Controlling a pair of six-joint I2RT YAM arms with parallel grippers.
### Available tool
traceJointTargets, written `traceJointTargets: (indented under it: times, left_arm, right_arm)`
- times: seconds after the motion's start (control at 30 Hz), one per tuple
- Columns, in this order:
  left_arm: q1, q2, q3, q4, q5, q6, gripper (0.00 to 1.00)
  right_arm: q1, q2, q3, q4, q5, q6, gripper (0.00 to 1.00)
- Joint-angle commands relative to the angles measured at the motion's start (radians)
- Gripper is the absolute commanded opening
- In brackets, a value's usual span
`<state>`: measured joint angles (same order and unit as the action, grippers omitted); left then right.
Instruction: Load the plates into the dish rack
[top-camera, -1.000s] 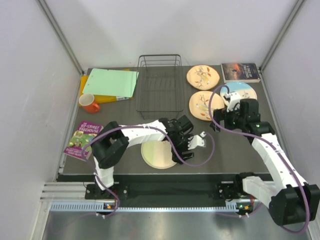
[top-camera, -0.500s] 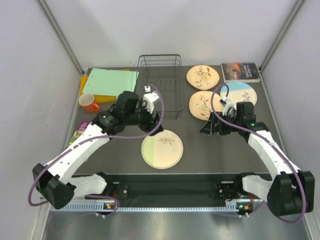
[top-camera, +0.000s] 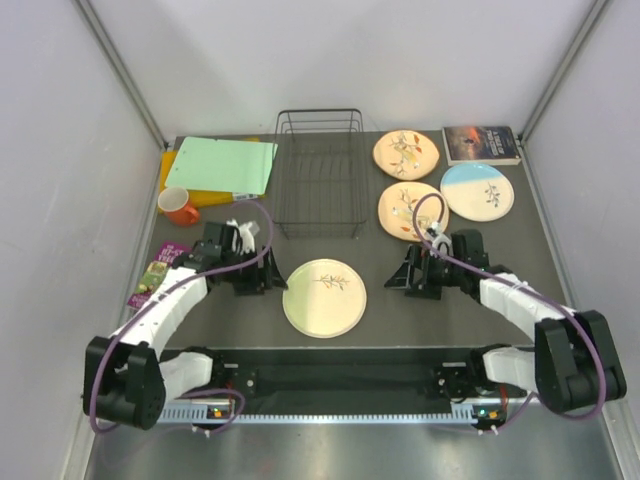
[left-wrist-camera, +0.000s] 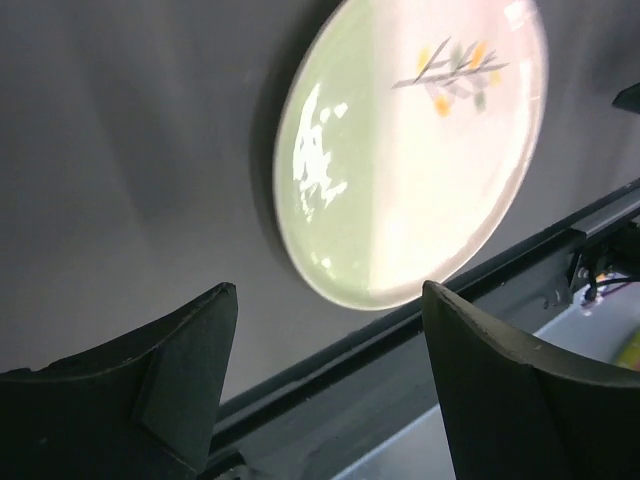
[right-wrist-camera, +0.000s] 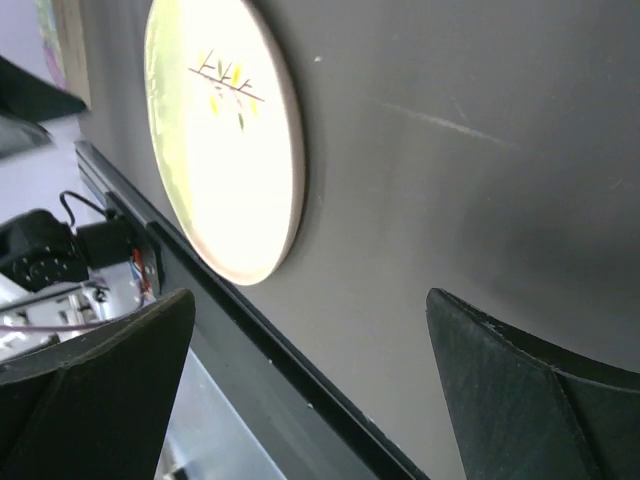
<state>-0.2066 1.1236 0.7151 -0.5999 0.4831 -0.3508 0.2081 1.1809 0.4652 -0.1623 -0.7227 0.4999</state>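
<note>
Dark grey tabletop (top-camera: 460, 310), boxed by plain white walls (top-camera: 350, 60), black rail (top-camera: 340, 380) along the near edge: that is my workspace from above.

Overhead view only:
- dish rack (top-camera: 320, 172), black wire, back centre; all four plates lie on the table outside it.
- rear peach-tan plate (top-camera: 406, 153) and front peach-tan plate (top-camera: 408, 210), right of the rack, one behind the other.
- blue-and-white plate (top-camera: 478, 191), just beside the front peach-tan plate.
- dark book (top-camera: 481, 144), back right corner.
- green folder (top-camera: 222, 165) lying over a yellow folder (top-camera: 200, 197), left of the rack; orange mug (top-camera: 180, 206) in front of them.
- colourful book (top-camera: 155, 272), left edge, partly under my left arm.

All three views:
- cream plate (top-camera: 324, 297), flat near the front edge, small sprig at its centre, lying between the two grippers.
- left gripper (top-camera: 272, 280), low, just left of the cream plate; jaws spread, nothing between them. Its wrist camera adds glare on the glaze and the rail past the rim.
- right gripper (top-camera: 398, 277), to the plate's right, jaws spread wide, empty. Its wrist camera shows bare table between fingers (right-wrist-camera: 500, 380) and rim, with a faint scratch on the surface.
</note>
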Motion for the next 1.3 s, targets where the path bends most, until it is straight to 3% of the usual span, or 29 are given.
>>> traceJointTargets:
  times: [0.0, 0.2, 0.43, 0.57, 0.93, 1.13, 1.27]
  left_arm:
    - [0.013, 0.030, -0.109, 0.143, 0.051, -0.163, 0.79]
    - [0.018, 0.125, -0.189, 0.308, 0.068, -0.266, 0.79]
    - [-0.013, 0.228, -0.249, 0.437, 0.084, -0.323, 0.78]
    - [-0.082, 0.280, -0.238, 0.497, 0.088, -0.339, 0.77]
    - [-0.249, 0.381, -0.194, 0.629, 0.046, -0.418, 0.78]
    - [-0.258, 0.386, -0.178, 0.604, 0.041, -0.399, 0.78]
    - [-0.260, 0.363, -0.197, 0.575, 0.032, -0.386, 0.78]
  right_arm:
    - [0.048, 0.100, -0.020, 0.200, 0.031, 0.146, 0.98]
    - [0.163, 0.223, -0.045, 0.352, 0.034, 0.279, 0.99]
    - [0.200, 0.367, -0.056, 0.516, 0.035, 0.417, 0.98]
    - [0.240, 0.419, -0.048, 0.627, 0.061, 0.486, 0.98]
    - [0.294, 0.505, -0.037, 0.705, 0.049, 0.566, 0.97]
    - [0.281, 0.471, -0.023, 0.624, 0.083, 0.505, 0.76]
    - [0.271, 0.442, -0.008, 0.607, 0.108, 0.474, 0.47]
